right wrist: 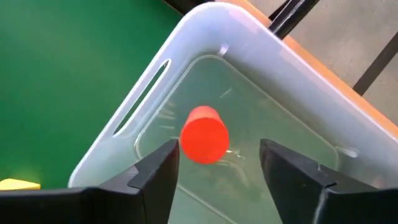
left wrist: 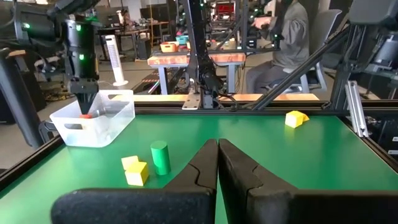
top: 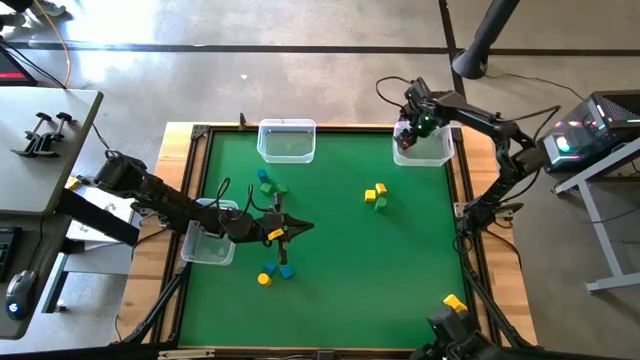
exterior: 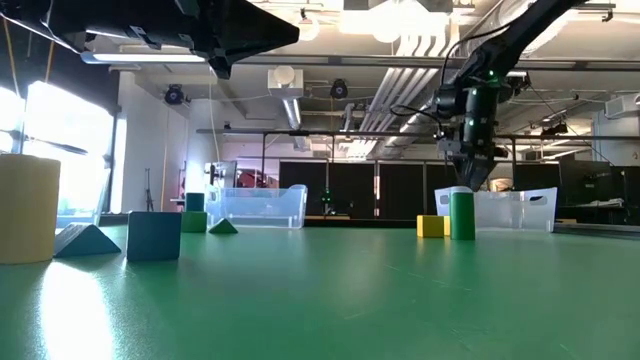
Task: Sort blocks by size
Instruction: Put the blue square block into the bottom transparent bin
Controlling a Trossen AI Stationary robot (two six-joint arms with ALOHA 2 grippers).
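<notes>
My right gripper hangs open over the clear bin at the table's far right corner, pointing down into it. A red cylinder shows inside that bin, between and below the open fingers; it also shows in the left wrist view. My left gripper is shut and empty, well above the table left of centre. Two yellow cubes and a green cylinder stand right of centre. Blue and green blocks lie farther left. A yellow cylinder and a blue cube lie near the front.
A second clear bin stands at the far edge's middle. A third sits at the left edge under my left arm. A yellow block lies near the right front. A person sits at a desk beyond the table.
</notes>
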